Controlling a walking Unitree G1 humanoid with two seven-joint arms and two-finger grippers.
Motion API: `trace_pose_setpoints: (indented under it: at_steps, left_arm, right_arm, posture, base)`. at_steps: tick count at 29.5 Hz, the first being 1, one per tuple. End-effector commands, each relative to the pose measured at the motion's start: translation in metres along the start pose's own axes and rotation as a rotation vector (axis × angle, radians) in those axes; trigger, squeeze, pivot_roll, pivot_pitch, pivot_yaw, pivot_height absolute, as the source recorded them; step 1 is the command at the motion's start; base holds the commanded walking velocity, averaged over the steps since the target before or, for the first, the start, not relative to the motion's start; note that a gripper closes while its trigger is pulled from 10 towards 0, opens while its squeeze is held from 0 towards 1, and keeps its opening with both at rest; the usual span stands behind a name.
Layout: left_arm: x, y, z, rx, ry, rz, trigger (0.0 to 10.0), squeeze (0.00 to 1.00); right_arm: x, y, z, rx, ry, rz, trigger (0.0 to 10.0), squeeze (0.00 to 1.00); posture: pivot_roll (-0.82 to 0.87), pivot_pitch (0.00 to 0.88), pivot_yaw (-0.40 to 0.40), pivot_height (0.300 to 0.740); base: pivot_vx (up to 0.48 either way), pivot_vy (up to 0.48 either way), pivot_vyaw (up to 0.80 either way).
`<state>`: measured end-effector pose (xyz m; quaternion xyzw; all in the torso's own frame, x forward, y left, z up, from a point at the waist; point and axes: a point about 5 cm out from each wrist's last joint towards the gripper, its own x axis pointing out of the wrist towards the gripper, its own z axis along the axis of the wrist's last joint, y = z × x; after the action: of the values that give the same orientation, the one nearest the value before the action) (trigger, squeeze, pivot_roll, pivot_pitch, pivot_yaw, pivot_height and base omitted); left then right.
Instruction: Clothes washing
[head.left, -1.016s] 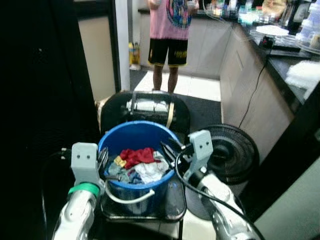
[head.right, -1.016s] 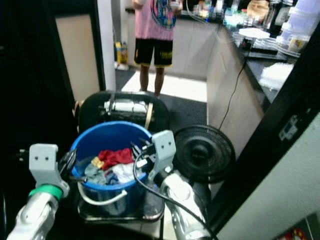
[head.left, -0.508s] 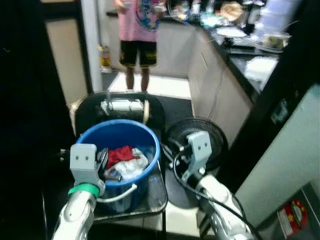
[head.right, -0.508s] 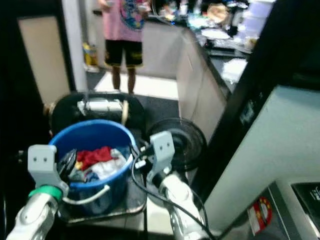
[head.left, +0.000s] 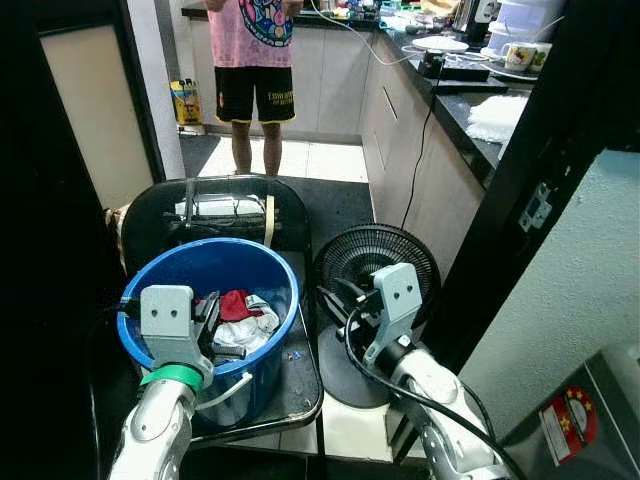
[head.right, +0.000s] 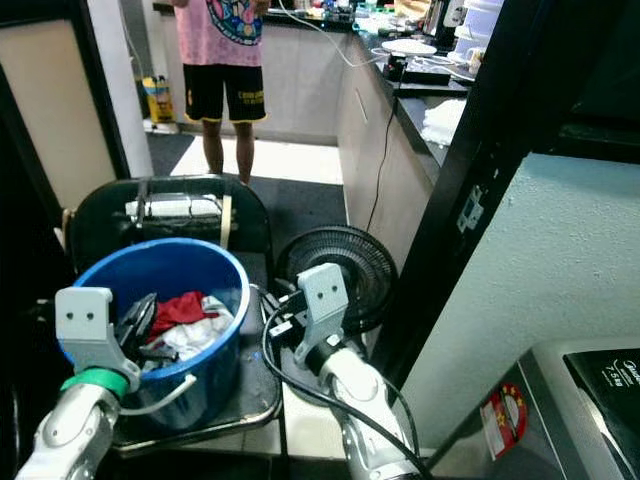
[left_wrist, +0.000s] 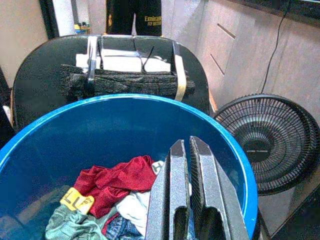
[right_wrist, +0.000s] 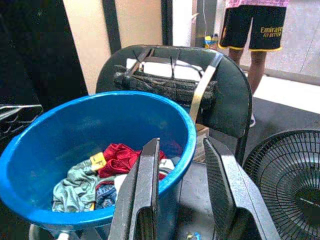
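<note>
Left eye view: the blue bucket (head.left: 265, 285) of clothes (head.left: 245, 320) sits on a black chair (head.left: 300, 385) (its near edge largely in view).

Left wrist view: left gripper (left_wrist: 184, 149), fingers nearly closed, hangs over the clothes.

Right wrist view: right gripper (right_wrist: 182, 150) is to the right of the bucket's rim, fingers apart.
</note>
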<state>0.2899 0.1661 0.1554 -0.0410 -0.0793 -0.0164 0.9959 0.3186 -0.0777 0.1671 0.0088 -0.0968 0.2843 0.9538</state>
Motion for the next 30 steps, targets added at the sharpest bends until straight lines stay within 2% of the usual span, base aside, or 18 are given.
trace_pose_setpoints:
  at_steps: [1, 4, 8, 10, 13, 19, 23, 25, 26, 30]
  left_arm:
    - [-0.0003, -0.0019, 0.0003, -0.021, -0.008, -0.007, 10.0, 0.0]
    - [0.0001, -0.0028, 0.0007, -0.021, -0.009, -0.01, 10.0, 0.0]
    - [0.0007, -0.0034, 0.0007, -0.008, -0.01, -0.012, 10.0, 0.0]
    - [0.0007, -0.0034, 0.0007, -0.008, -0.01, -0.012, 10.0, 0.0]
    - [0.0008, -0.0027, -0.0005, 0.006, -0.006, -0.013, 10.0, 0.0]
    - [0.0009, -0.0027, -0.0013, 0.015, -0.003, -0.014, 10.0, 0.0]
    - [0.0011, -0.0036, -0.0017, 0.02, -0.001, -0.02, 10.0, 0.0]
    - [0.0011, -0.0036, -0.0017, 0.02, -0.001, -0.02, 10.0, 0.0]
    - [0.0013, -0.0038, -0.0016, 0.02, -0.001, -0.022, 10.0, 0.0]
    - [0.0015, -0.0034, -0.0013, 0.018, -0.002, -0.023, 10.0, 0.0]
  right_arm:
    - [-0.0004, 0.0012, -0.0021, -0.009, 0.005, 0.011, 10.0, 0.0]
    - [-0.0001, 0.002, -0.0024, -0.027, 0.009, 0.02, 10.0, 0.0]
    - [-0.0003, 0.0049, -0.0053, -0.073, 0.026, 0.051, 10.0, 0.0]
    - [-0.0003, 0.0049, -0.0053, -0.073, 0.026, 0.051, 10.0, 0.0]
    - [-0.002, 0.0047, -0.0085, -0.038, 0.038, 0.04, 10.0, 0.0]
    - [-0.0024, 0.0041, -0.0084, -0.049, 0.035, 0.036, 10.0, 0.0]
    - [-0.0019, 0.0064, -0.0071, -0.151, 0.036, 0.071, 10.0, 0.0]
    - [-0.0019, 0.0064, -0.0071, -0.151, 0.036, 0.071, 10.0, 0.0]
    - [-0.0015, 0.0055, -0.0077, -0.122, 0.036, 0.055, 10.0, 0.0]
    - [-0.0008, 0.0039, -0.0071, -0.111, 0.028, 0.039, 10.0, 0.0]
  posture:
    - [0.0, 0.03, 0.0, 0.74]
    - [0.0, 0.028, 0.0, 0.74]
    - [0.0, 0.025, 0.002, 0.74]
    - [0.0, 0.025, 0.002, 0.74]
    - [0.0, 0.022, 0.002, 0.74]
    - [0.0, 0.019, 0.004, 0.74]
    - [0.0, 0.014, 0.006, 0.74]
    - [0.0, 0.014, 0.006, 0.74]
    - [0.0, 0.013, 0.006, 0.74]
    - [0.0, 0.016, 0.006, 0.74]
  base:
    - [0.0, 0.0, 0.0]
    - [0.0, 0.0, 0.0]
    - [0.324, 0.0, 0.8]
    - [0.371, 0.0, 0.8]
    - [0.406, 0.0, 0.0]
    - [0.409, 0.0, 0.0]
    - [0.41, 0.0, 0.4]
    - [0.409, 0.0, 0.8]
    - [0.409, 0.0, 0.0]
    - [0.398, 0.0, 0.0]
